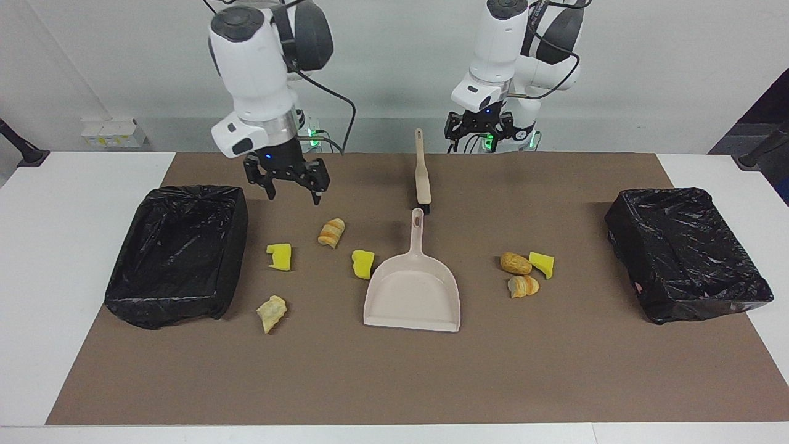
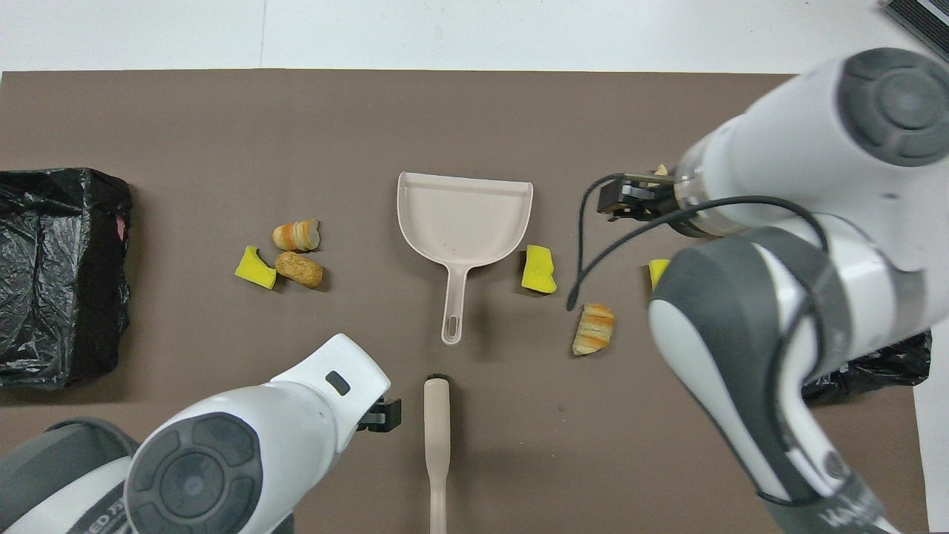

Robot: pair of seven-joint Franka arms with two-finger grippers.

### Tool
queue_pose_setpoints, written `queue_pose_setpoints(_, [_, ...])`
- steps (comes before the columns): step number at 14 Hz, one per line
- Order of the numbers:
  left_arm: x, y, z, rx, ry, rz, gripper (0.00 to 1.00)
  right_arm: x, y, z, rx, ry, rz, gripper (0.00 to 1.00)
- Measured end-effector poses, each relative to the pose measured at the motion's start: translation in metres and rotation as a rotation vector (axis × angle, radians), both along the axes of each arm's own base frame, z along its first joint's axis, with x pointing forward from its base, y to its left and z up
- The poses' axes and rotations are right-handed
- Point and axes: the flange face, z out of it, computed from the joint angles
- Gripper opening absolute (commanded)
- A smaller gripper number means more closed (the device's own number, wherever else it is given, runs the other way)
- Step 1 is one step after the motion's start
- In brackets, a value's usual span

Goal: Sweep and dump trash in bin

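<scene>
Several trash scraps lie on the brown mat. Toward the right arm's end are a yellow wedge (image 1: 279, 256), a striped lump (image 1: 331, 232) (image 2: 593, 328), a tan lump (image 1: 271, 312) and a yellow wedge (image 1: 363, 263) (image 2: 538, 269) beside the dustpan (image 1: 413, 293) (image 2: 463, 219). Toward the left arm's end are a brown roll (image 1: 515, 263) (image 2: 299, 269), a yellow wedge (image 1: 542, 263) (image 2: 255, 268) and a striped lump (image 1: 523, 286) (image 2: 296, 235). The brush (image 1: 422, 176) (image 2: 437, 445) lies nearer to the robots than the dustpan. My right gripper (image 1: 291, 192) is open and empty over the mat near the striped lump. My left gripper (image 1: 479, 137) is open and empty, beside the brush handle.
Two bins lined with black bags stand on the mat, one at the right arm's end (image 1: 179, 253) and one at the left arm's end (image 1: 684, 253) (image 2: 59, 274). In the overhead view the right arm covers most of its bin (image 2: 875, 363) and the scraps beside it.
</scene>
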Motion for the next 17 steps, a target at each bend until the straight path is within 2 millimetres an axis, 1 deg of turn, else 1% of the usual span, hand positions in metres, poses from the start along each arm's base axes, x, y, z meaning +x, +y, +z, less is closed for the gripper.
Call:
queue_pose_setpoints(1, [-0.013,-0.013,-0.013,0.0,-0.001,-0.004,1.0,0.007,0.028,-0.016,0.003,0.003,-0.015,1.0])
queue_pose_setpoints(2, [-0.032,-0.029,-0.031,0.001,-0.003,-0.009,1.0,0.014,0.053,-0.032,0.003,0.002,-0.026,1.0])
queue_pose_setpoints(4, [-0.075,-0.057,-0.069,0.008,0.0,-0.017,1.0,0.022,0.094,-0.065,-0.01,0.016,-0.038,1.0])
queue_pose_setpoints(6, [-0.108,-0.072,-0.095,0.005,-0.005,-0.018,1.0,0.025,0.123,-0.091,-0.016,0.029,-0.051,1.0])
queue_pose_setpoints(7, [-0.121,-0.076,-0.105,0.009,-0.003,-0.02,1.0,0.025,0.135,-0.103,-0.015,0.031,-0.049,1.0])
queue_pose_setpoints(8, [-0.131,-0.078,-0.112,0.012,-0.002,-0.02,1.0,0.026,0.144,-0.117,-0.014,0.036,-0.046,0.97])
queue_pose_setpoints(10, [-0.143,-0.081,-0.125,0.007,-0.006,-0.024,1.0,0.027,0.158,-0.146,-0.015,0.046,-0.039,0.95])
queue_pose_setpoints(12, [-0.143,-0.079,-0.14,0.003,-0.006,-0.024,1.0,0.022,0.173,-0.165,-0.02,0.062,-0.043,0.95])
queue_pose_setpoints(14, [-0.144,-0.081,-0.153,0.005,0.001,-0.029,1.0,0.013,0.192,-0.173,-0.013,0.061,-0.049,0.95])
queue_pose_setpoints(17, [-0.146,-0.086,-0.163,-0.003,0.002,-0.039,1.0,-0.002,0.211,-0.18,-0.018,0.073,-0.025,0.95])
